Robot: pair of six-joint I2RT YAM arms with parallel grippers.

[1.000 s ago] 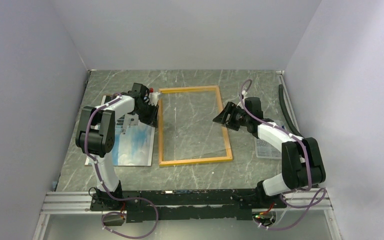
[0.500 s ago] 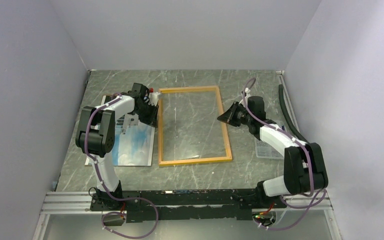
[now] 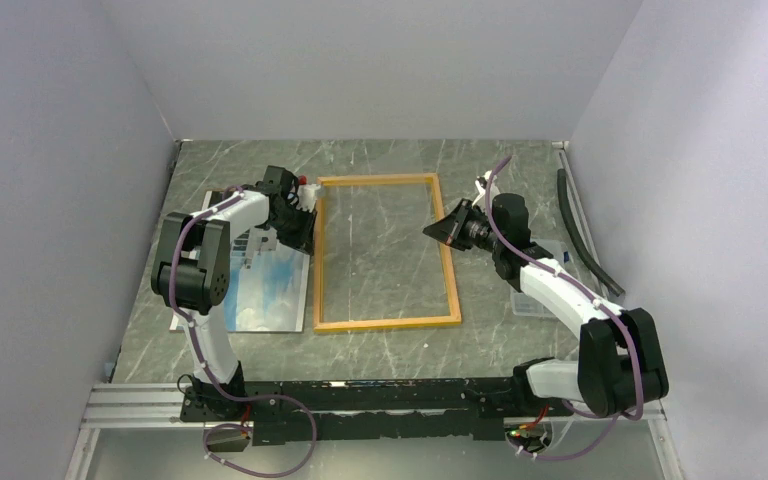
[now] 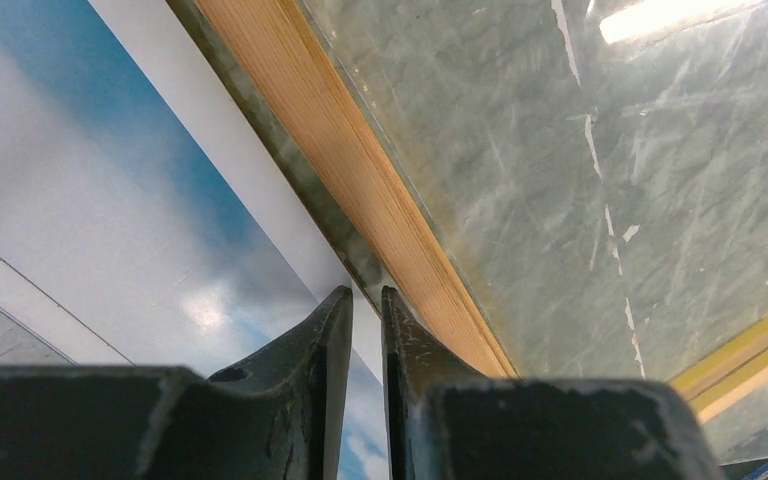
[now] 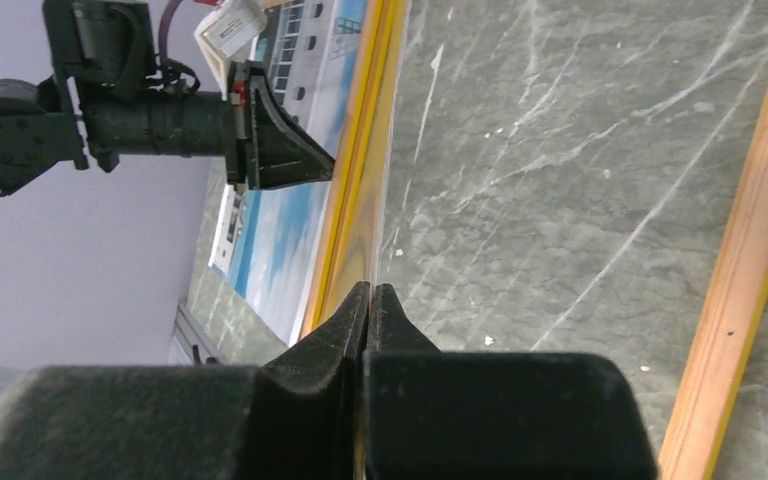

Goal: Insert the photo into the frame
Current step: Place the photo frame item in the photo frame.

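Note:
The frame [image 3: 385, 322] lies flat mid-table, wood-coloured side up, with the marbled table showing through its pane. The photo [image 3: 260, 290], a white building under blue sky, lies face up just left of it. My left gripper [image 3: 305, 238] points down at the photo's right margin [image 4: 260, 170], beside the frame's left rail [image 4: 340, 130]. Its fingers [image 4: 330, 330] stand a narrow gap apart, with the white margin showing between them. My right gripper [image 3: 432, 232] hangs shut over the frame just inside the right rail [image 5: 750, 250], holding the edge of the clear pane.
A clear plastic compartment box [image 3: 535, 295] lies on the table under my right forearm. A curved black strip [image 3: 580, 230] runs along the right wall. A small red-tipped piece [image 3: 305, 182] sits by the frame's far left corner. Walls close in the table on three sides.
My right gripper has shut and risen. The frame has shifted slightly to the left. The left arm has stayed in place.

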